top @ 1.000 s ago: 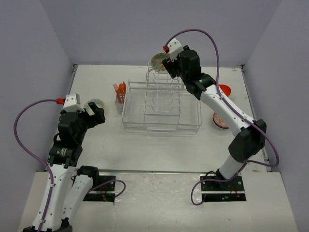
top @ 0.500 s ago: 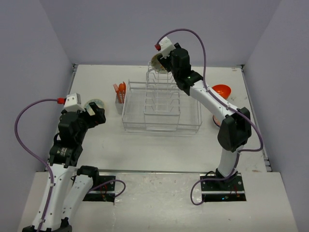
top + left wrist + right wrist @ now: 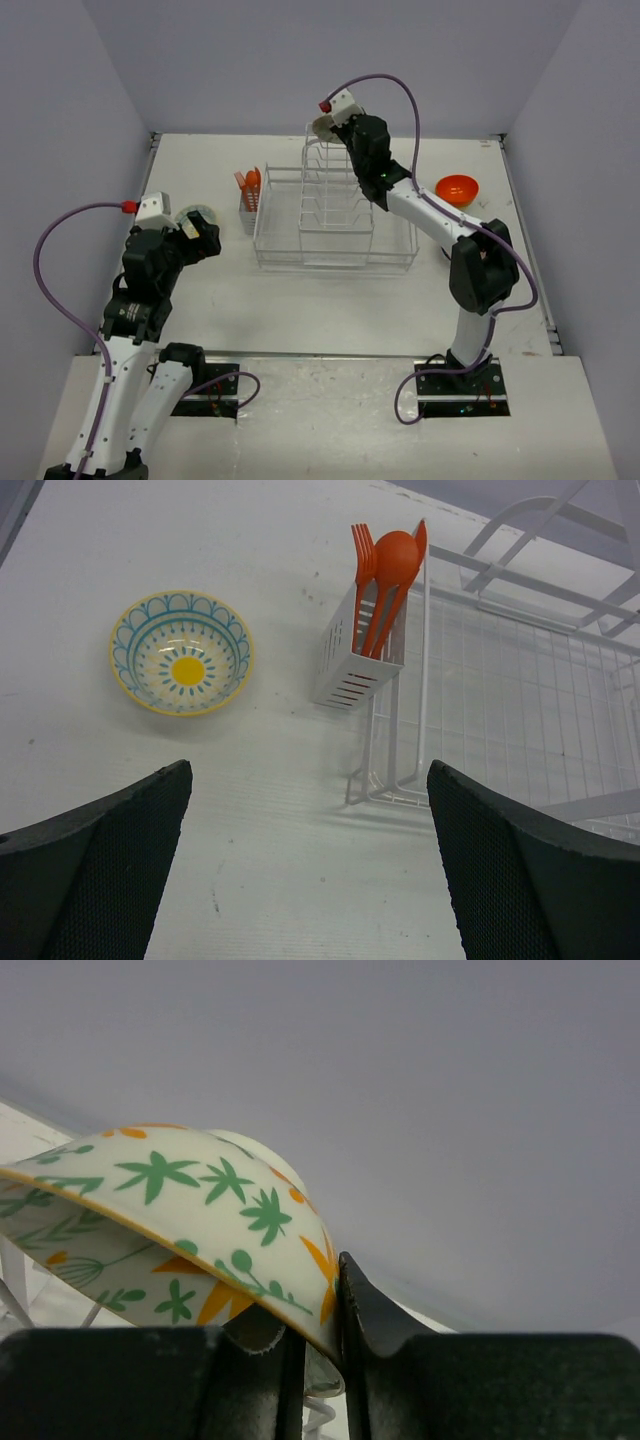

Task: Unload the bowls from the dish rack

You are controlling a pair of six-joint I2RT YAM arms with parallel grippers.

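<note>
The white wire dish rack (image 3: 335,225) stands mid-table. At the top of its tall central row a cream bowl (image 3: 322,124) with green and orange leaf print (image 3: 190,1220) stands on edge. My right gripper (image 3: 335,125) (image 3: 320,1330) is shut on its rim, one finger inside and one outside. An orange bowl (image 3: 457,188) sits on the table right of the rack. A teal-patterned bowl with a yellow centre (image 3: 197,213) (image 3: 181,652) rests upright on the table left of the rack. My left gripper (image 3: 200,238) (image 3: 310,860) hovers open over the table just near of it, holding nothing.
A white cutlery holder (image 3: 358,660) (image 3: 248,200) with orange utensils (image 3: 390,570) hangs on the rack's left side. The rack's lower slots (image 3: 520,700) show no dishes. Walls close the table at the back and both sides.
My right arm has swung left to the rack's top, and its jaws have closed on the cream bowl's rim. The left arm has not moved.
</note>
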